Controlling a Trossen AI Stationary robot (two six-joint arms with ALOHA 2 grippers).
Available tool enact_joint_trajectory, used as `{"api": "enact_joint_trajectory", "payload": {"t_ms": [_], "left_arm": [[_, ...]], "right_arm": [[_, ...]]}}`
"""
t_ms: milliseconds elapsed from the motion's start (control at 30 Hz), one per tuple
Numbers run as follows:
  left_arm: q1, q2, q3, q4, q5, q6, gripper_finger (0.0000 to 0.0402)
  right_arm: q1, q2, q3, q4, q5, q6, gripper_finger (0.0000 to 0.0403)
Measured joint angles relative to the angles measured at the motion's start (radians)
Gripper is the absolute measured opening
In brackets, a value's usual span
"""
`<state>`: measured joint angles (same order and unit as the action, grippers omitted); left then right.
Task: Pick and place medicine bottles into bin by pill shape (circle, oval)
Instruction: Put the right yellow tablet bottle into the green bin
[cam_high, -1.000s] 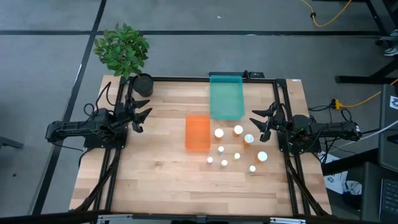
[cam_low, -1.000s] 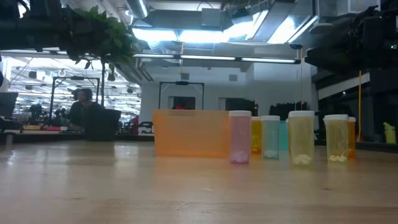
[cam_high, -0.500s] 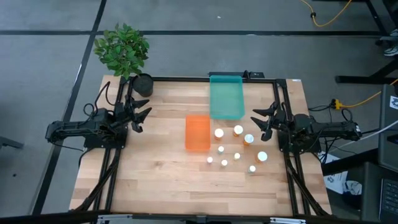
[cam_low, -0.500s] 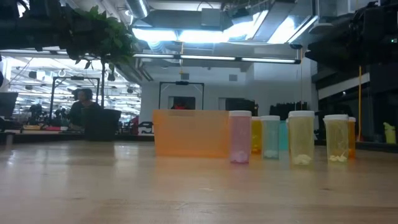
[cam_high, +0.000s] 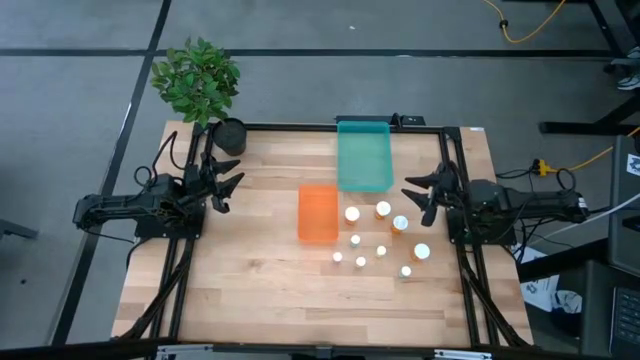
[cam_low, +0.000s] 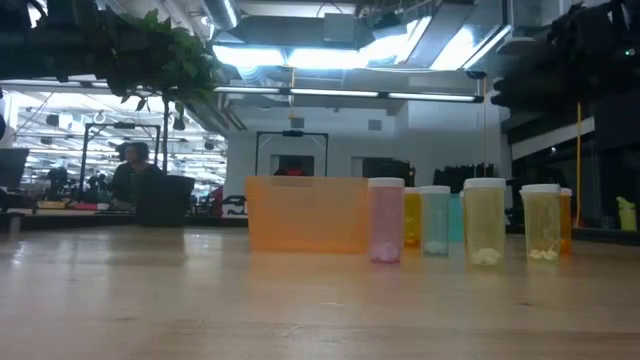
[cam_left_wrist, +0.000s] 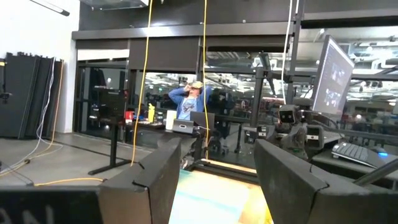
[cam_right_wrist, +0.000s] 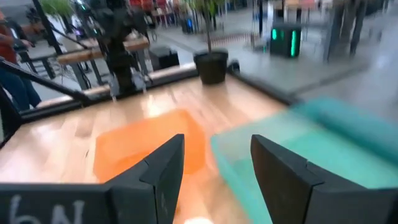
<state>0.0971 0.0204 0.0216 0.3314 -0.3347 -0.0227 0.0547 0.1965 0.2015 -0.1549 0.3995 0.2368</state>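
Observation:
Several small medicine bottles (cam_high: 381, 240) with white caps stand upright on the wooden table, right of centre; in the low view they show as a row (cam_low: 484, 222). An orange bin (cam_high: 318, 213) lies to their left and a teal bin (cam_high: 364, 155) behind it. My right gripper (cam_high: 415, 193) hovers open at the table's right side, just right of the bottles, with nothing between its fingers (cam_right_wrist: 217, 142). My left gripper (cam_high: 228, 185) waits open at the left side, its fingers apart (cam_left_wrist: 217, 149) and nothing between them.
A potted plant (cam_high: 200, 85) stands at the table's far left corner. The dark frame rails (cam_high: 448, 180) run along both sides of the table. Bare wood (cam_high: 260, 290) spreads across the near half. People sit in the room beyond the table (cam_low: 135, 170).
My right gripper has stayed at the table's right side and rolled about its own line, staying open. The bottles and bins have kept their places.

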Motion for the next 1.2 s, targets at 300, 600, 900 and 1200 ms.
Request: {"api": "enact_joint_trajectory", "payload": {"t_ms": [300, 600, 900, 1200], "left_arm": [[0.0, 0.0, 0.0, 0.0, 0.15, -0.061, 0.0195], [-0.053, 0.077, 0.018, 0.025, 0.203, -0.054, 0.0188], [-0.198, 0.446, 0.209, 0.036, 0.141, -0.014, 0.017], [-0.282, 0.88, 0.416, 0.213, 0.093, 0.2, 0.0169]], "right_arm": [[0.0, 0.027, 0.042, -0.045, -0.058, 0.059, 0.0188], [0.0, 0.027, 0.042, -0.046, -0.053, 0.077, 0.0188], [0.0, 0.027, 0.042, -0.056, -0.053, 0.077, 0.0188], [0.0, 0.026, 0.042, -0.11, -0.051, 0.074, 0.0188]]}}
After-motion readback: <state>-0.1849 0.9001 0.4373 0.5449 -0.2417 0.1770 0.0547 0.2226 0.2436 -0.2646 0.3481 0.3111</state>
